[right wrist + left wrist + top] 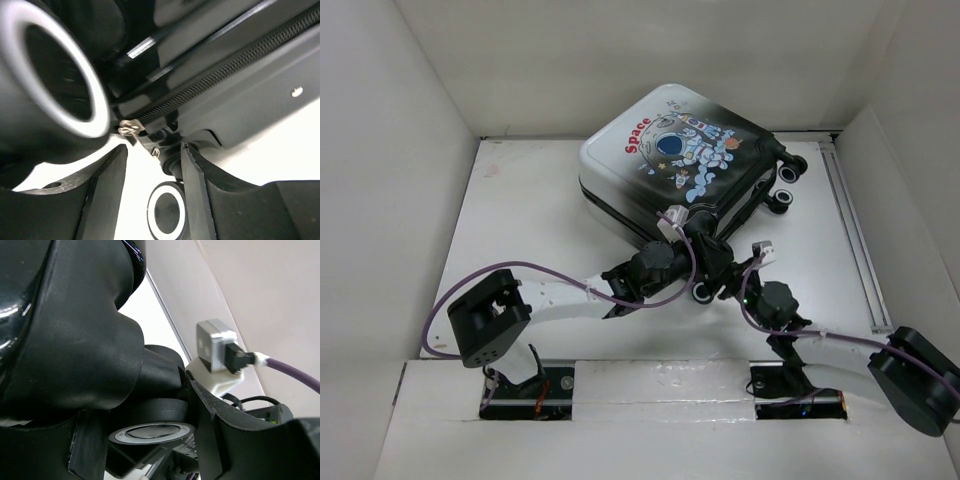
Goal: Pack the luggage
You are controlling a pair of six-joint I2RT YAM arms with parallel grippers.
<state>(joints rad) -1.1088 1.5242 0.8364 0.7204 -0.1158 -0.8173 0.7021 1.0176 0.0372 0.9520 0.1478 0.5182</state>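
Observation:
The luggage [670, 140] lies shut and flat at the back middle of the table, astronaut print up, wheels toward the right. Both arms meet at its near right corner. My left gripper [708, 262] [147, 415] is shut on a black-and-white caster wheel [150, 432], which sits between its fingers [220, 440]. My right gripper [745, 272] [151, 150] stands open under the luggage's zip seam [225, 80]. The metal zipper pull [129, 127] hangs at its fingertips, touched by neither. A second caster wheel [167, 210] shows beyond the gap.
White walls box in the table on three sides. A metal rail [850, 220] runs along the right edge. Two more caster wheels [785, 185] stick out at the luggage's far right. The right wrist's camera block and purple cable [215, 347] sit close beside the left gripper.

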